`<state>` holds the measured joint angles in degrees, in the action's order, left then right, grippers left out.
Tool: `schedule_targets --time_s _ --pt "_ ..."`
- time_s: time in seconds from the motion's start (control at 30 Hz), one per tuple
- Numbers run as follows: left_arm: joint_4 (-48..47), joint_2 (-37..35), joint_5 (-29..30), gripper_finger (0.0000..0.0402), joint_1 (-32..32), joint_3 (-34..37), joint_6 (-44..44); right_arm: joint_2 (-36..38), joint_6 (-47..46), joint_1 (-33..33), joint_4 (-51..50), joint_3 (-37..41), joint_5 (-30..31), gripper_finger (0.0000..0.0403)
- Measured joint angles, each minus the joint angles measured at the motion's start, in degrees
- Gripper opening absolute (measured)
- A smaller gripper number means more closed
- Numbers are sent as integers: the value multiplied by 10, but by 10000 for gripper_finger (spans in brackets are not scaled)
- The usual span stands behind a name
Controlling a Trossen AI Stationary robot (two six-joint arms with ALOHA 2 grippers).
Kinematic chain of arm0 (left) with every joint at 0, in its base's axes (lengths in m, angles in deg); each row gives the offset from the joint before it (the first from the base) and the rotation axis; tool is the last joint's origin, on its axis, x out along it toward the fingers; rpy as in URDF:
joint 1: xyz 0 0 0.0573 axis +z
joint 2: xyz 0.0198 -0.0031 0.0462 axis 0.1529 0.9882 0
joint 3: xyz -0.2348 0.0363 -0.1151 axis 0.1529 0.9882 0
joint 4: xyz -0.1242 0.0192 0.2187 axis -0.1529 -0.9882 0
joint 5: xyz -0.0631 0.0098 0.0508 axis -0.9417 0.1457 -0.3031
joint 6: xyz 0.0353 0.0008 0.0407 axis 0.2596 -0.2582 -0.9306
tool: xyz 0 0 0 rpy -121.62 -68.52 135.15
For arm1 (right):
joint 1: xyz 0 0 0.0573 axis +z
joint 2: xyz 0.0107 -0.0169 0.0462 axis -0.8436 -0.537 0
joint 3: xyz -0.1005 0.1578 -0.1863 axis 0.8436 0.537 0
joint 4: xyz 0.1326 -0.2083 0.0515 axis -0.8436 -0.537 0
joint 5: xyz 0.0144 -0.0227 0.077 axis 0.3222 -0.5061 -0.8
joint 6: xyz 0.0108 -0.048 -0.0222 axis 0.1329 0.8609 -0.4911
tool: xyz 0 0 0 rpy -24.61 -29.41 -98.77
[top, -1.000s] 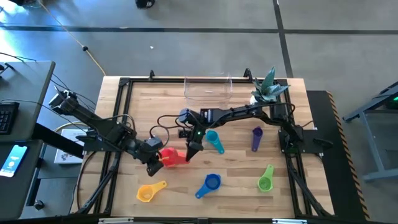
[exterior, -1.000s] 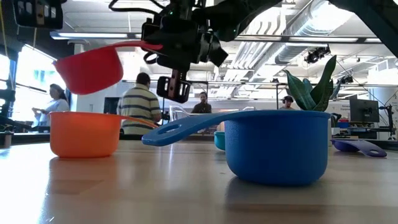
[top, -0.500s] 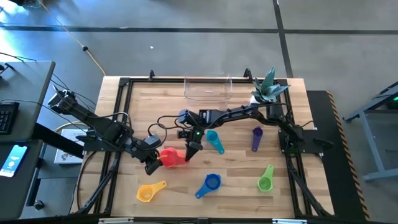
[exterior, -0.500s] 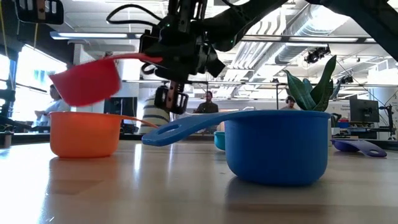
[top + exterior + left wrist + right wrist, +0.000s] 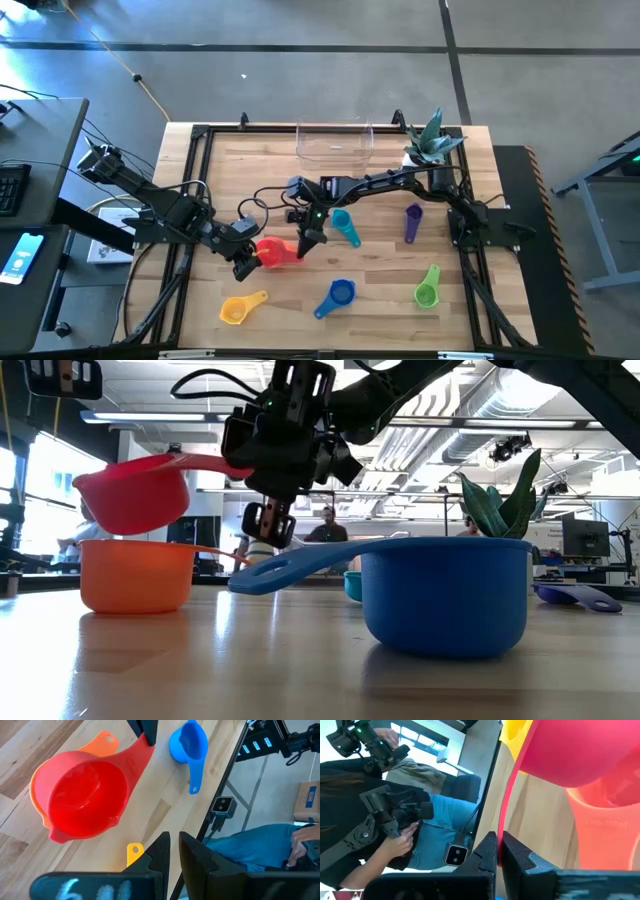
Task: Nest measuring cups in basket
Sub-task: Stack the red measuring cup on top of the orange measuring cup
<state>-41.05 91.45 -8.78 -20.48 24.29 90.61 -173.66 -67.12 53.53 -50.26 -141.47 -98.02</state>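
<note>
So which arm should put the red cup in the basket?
The right, probably. Its gripper is shut on the red cup's handle, held above the table, and the basket is on its side. The left gripper holds nothing.

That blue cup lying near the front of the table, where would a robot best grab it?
Probably by the blue cup's flat handle, coming from above. In the high view the handle sticks out toward the front-left, flat and thin enough for two fingers, with bare wood around it; the round bowl looks too wide.

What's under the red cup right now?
The red cup, held by its handle in the right end effector, hangs over an orange cup. The red bowl covers most of the orange cup's inside.
</note>
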Motion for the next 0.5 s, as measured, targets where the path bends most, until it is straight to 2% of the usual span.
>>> schedule_targets --time_s 0.5 --pt "0 0 0 30 0 0 0 0 30 -3 -46 0 54 0"
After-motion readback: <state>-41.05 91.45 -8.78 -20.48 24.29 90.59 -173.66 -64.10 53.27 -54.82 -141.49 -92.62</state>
